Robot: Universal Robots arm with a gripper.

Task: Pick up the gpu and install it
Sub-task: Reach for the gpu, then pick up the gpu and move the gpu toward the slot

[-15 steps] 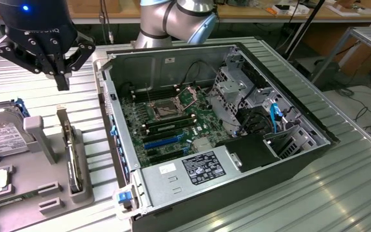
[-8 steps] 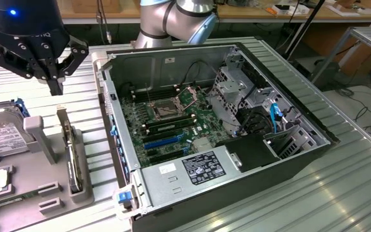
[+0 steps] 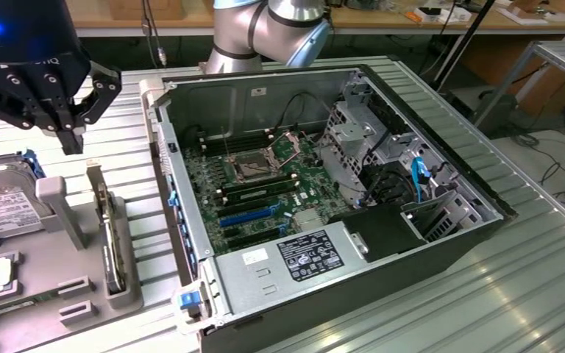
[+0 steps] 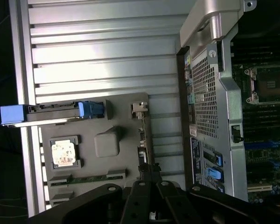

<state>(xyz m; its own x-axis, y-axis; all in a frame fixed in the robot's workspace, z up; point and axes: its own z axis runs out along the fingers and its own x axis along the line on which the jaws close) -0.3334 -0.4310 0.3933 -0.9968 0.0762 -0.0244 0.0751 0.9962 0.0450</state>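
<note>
gripper (image 3: 70,141) closed, near upright gpu (image 3: 114,250)

Open computer case (image 3: 263,95) on ribbed metal table (image 3: 518,294), white-labelled hard drive (image 3: 3,202) in grey holder (image 3: 52,268) beside it

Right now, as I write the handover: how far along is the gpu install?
Done: nothing that shows. The gpu stands on edge in the tray, outside the case. In hand: the gripper is shut and empty, hanging above the tray. Left: both the pick-up and the install; the blue slot in the case looks bare.
</note>
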